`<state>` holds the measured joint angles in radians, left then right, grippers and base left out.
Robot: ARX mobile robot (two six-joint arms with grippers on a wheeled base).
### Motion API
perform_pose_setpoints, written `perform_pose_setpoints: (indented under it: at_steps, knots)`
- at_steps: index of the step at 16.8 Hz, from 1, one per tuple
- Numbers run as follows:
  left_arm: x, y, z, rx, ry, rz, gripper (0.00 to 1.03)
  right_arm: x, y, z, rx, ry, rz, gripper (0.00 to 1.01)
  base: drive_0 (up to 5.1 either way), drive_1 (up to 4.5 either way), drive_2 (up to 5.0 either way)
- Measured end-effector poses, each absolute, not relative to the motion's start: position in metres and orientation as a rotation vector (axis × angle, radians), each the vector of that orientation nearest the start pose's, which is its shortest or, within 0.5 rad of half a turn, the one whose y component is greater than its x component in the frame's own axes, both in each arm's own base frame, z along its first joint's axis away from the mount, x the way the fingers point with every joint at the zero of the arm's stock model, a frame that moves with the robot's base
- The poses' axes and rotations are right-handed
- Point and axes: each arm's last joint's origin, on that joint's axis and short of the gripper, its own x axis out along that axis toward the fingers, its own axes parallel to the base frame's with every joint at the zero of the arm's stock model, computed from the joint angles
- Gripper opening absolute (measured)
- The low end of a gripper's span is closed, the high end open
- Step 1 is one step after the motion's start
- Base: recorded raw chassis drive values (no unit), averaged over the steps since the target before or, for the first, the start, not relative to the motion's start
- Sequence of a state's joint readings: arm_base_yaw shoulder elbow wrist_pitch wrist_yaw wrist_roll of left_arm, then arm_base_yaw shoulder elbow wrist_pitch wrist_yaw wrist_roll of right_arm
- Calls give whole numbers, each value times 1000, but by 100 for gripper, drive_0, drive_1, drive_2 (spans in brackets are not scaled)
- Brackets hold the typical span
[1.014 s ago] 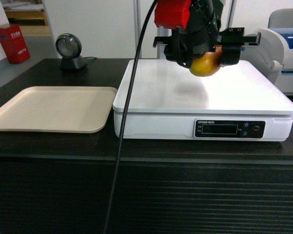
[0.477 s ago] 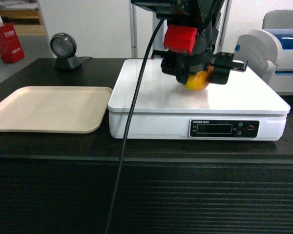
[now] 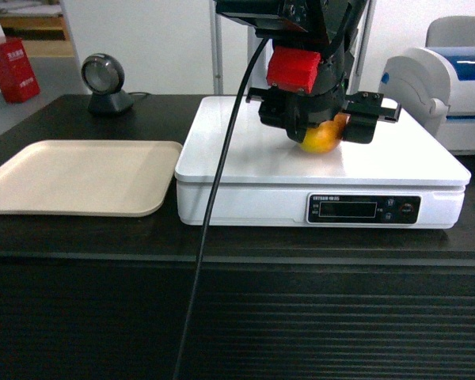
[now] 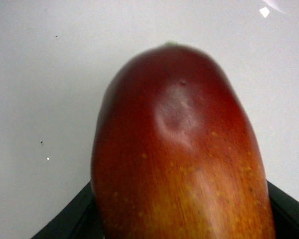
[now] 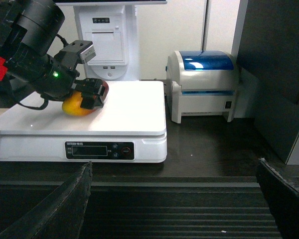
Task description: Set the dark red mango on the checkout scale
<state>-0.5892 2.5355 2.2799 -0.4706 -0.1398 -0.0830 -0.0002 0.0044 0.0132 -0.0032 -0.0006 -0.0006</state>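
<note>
Between the opening fingers of the left gripper (image 3: pixel 323 131), the dark red mango (image 3: pixel 320 138) sits low on the white scale (image 3: pixel 245 150) at the checkout (image 3: pixel 237 317), apparently touching the platter. Its smooth, rounded skin looks slippery and firm yet bruisable, so a gentle hold across the middle seems safest. Fingertips are largely hidden behind the fruit, so exact contact with the platter is hard to confirm. Right gripper fingers (image 5: pixel 65 209) stand spread apart with nothing between them, near the counter's front.
</note>
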Motion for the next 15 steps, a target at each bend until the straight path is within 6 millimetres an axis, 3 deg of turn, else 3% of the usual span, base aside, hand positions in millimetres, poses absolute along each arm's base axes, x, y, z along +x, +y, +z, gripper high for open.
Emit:
perform_pose_setpoints:
  at_steps: [1,2,6,9,11,12,15]
  knots:
    - [469,-309,186,178,695,-406,79,97,0,167,-1,-6,0,98,0,0,0]
    - [468,-309,184,173,691,-418,100,97,0,167,-1,-5,0,98,0,0,0]
    - [463,-290,223,75,558,-424,98,97,0,167,-1,-5,0,98,0,0,0]
    - [461,-257,250,-33,442,-405,98,97,0,167,-1,-6,0,98,0,0,0]
    - [452,-220,274,-145,320,-416,98,97,0,167,-1,-5,0,98,0,0,0]
    - [444,-191,287,-200,260,-409,98,97,0,167,-1,-5,0,98,0,0,0]
    - [417,-111,289,-244,196,-286,98,97,0,167,-1,-5,0,98,0,0,0]
